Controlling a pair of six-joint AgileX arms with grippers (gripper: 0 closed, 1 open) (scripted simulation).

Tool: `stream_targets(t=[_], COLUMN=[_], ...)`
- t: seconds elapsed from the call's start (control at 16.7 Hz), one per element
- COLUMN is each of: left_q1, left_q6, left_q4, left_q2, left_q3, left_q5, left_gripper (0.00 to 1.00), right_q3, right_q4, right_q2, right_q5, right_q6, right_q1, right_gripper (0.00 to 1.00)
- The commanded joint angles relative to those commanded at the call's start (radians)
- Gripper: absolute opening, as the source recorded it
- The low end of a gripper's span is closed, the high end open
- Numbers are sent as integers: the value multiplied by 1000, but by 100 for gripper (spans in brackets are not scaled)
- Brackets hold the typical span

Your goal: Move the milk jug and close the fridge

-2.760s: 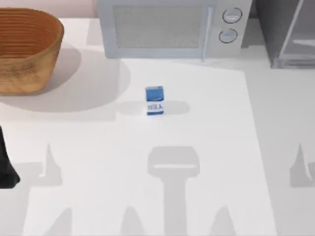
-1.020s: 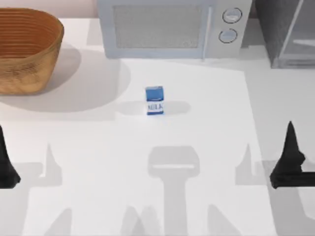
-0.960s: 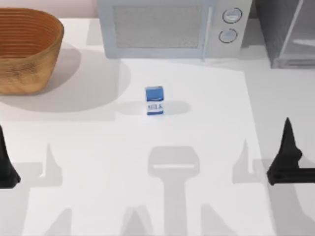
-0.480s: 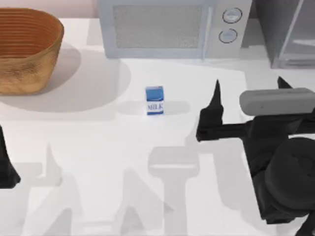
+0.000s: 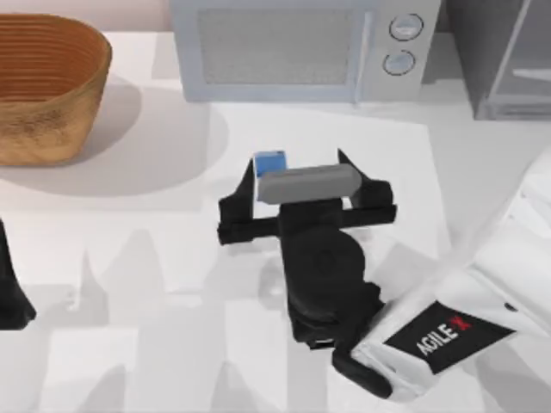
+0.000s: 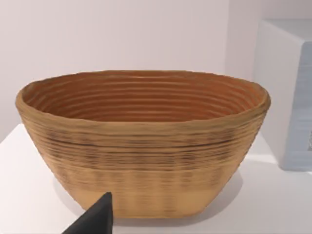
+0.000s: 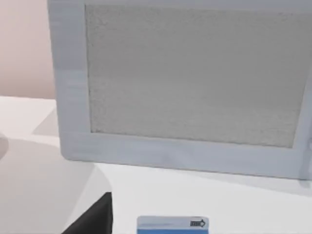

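Note:
The milk jug (image 5: 269, 162) stands mid-table in front of the microwave, and its blue top (image 7: 172, 225) also shows in the right wrist view. My right gripper (image 5: 296, 165) hovers over it, open wide, one dark finger to the jug's left and the other well to its right. One of those fingers (image 7: 95, 217) appears in the right wrist view. The fridge (image 5: 504, 60), dark grey with a pale framed door panel, is partly in view at the back right. My left gripper (image 5: 9, 292) stays parked at the table's left edge, open, one finger (image 6: 95, 220) visible.
A light grey microwave (image 5: 293, 47) with two round knobs stands at the back, directly behind the jug. A woven basket (image 5: 47, 86) sits at the back left. The right arm's white forearm (image 5: 465, 318) crosses the front right of the table.
My right arm has swept in from the right edge towards the middle and now hangs over the milk jug with its fingers spread. The jug, the fridge and the left arm have not moved.

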Motion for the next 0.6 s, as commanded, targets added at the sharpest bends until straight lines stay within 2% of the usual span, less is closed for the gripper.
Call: stream_targets(t=[0.3, 0.6], left_q1=[0, 0], left_q6=[0, 0], left_q4=[0, 0], left_q2=[0, 0], left_q3=[0, 0], left_q5=[0, 0], left_gripper=[100, 100], right_q3=[177, 200], right_q4=[104, 116], right_q2=[259, 288], right_q5=[-30, -35], right_q6=[3, 4], right_q1=[-19, -22], right_gripper=[100, 100])
